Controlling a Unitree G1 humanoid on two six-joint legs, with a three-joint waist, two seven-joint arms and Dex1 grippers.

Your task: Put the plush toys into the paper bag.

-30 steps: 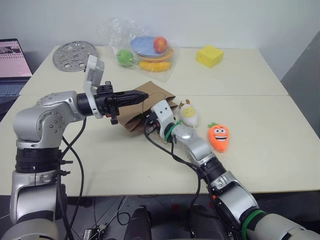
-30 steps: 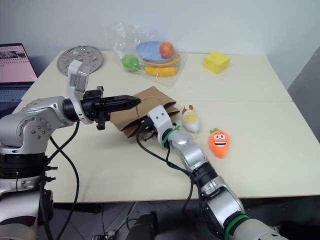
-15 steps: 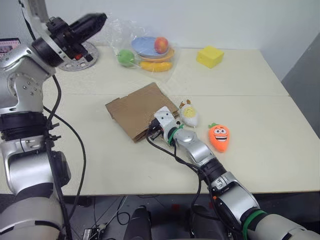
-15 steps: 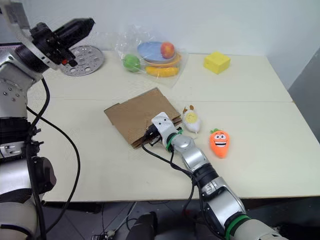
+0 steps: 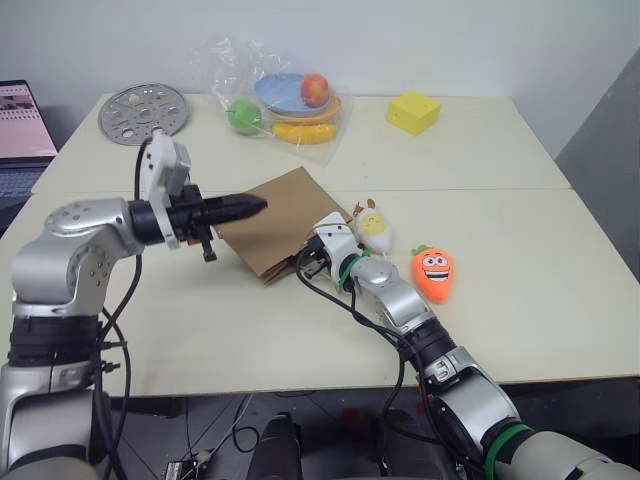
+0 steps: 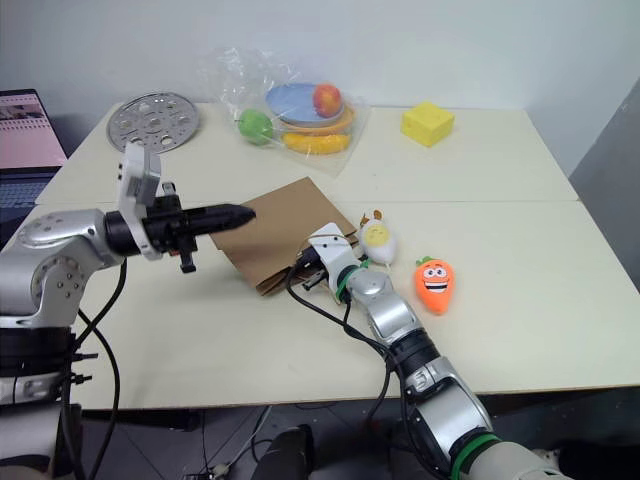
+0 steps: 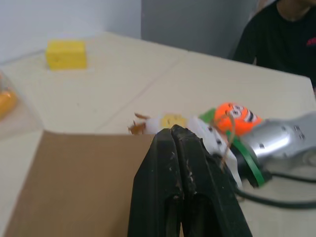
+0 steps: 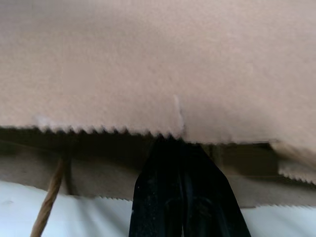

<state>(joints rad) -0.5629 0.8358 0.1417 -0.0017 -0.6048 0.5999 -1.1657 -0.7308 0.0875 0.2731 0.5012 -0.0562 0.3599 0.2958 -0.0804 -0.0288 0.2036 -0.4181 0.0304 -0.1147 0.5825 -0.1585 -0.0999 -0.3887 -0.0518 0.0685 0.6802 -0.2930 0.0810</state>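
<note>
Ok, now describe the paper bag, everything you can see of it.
The paper bag is plain brown kraft paper, lying flat on the cream table, turned at an angle to its edges. Its mouth has a zigzag-cut rim and a thin twisted cord handle. The right gripper, jaws shut, has its tips tucked under the upper rim of that mouth. The left gripper, jaws together, hangs over the bag's left side. The egg-like chick lies just beside it.
</note>
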